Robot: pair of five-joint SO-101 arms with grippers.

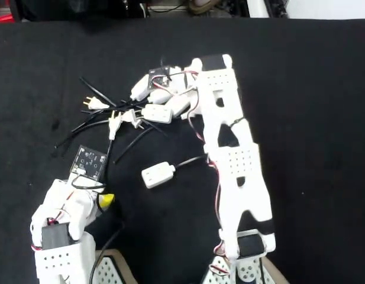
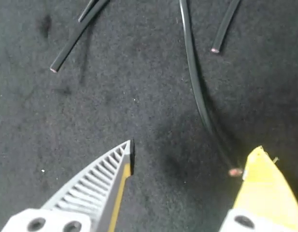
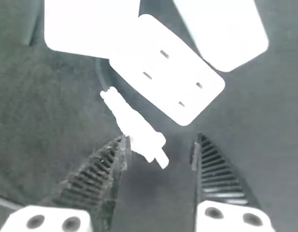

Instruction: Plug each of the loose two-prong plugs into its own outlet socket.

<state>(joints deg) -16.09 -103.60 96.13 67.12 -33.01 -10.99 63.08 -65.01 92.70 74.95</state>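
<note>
While the right gripper hangs half open over a white plug lying unplugged beside an outlet socket, the left gripper gapes above black cable.

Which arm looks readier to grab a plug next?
Right: the right gripper, open, straddles the end of a white plug beside an outlet socket; the left gripper, also open, hangs over black cable ends.

socket white | plug white | cables black | table black | left hand finger yellow
</note>
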